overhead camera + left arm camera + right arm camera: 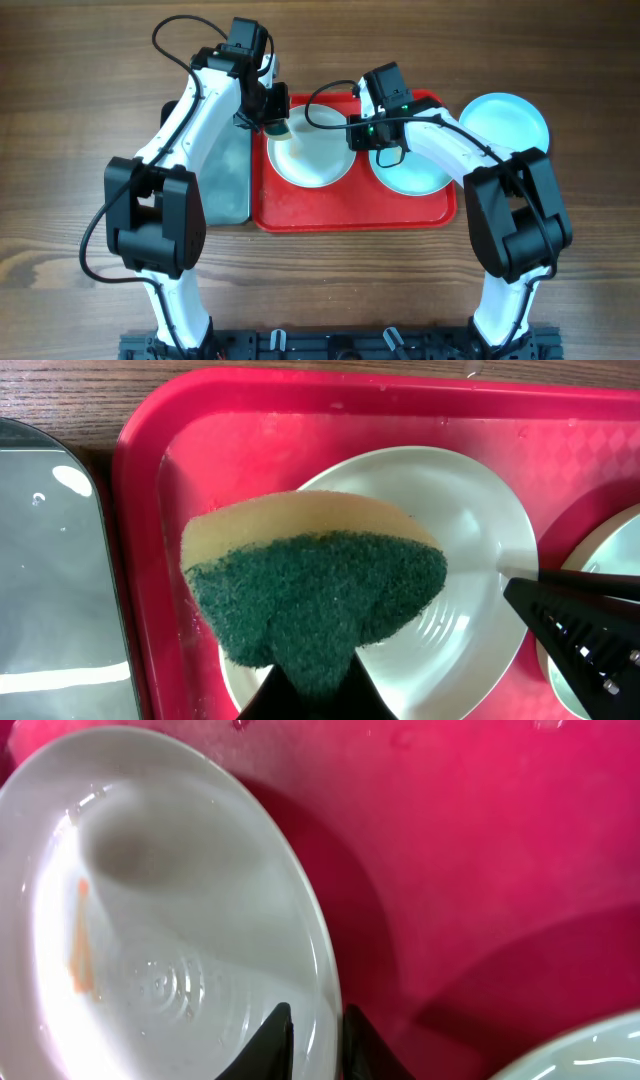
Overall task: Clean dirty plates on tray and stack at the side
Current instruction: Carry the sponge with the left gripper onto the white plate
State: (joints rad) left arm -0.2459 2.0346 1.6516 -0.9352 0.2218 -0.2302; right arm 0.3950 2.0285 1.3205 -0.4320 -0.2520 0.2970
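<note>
Your overhead camera looks straight down on the table [80, 60] from high up. Both wrist cameras hang close over the red tray [350, 212], the right nearest, and all three views share the white plate [470, 540].

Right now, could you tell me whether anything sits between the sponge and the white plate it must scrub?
Nothing visible does. The sponge is over the white plate; the right end effector straddles that plate's right rim, clear of the sponge.
</note>
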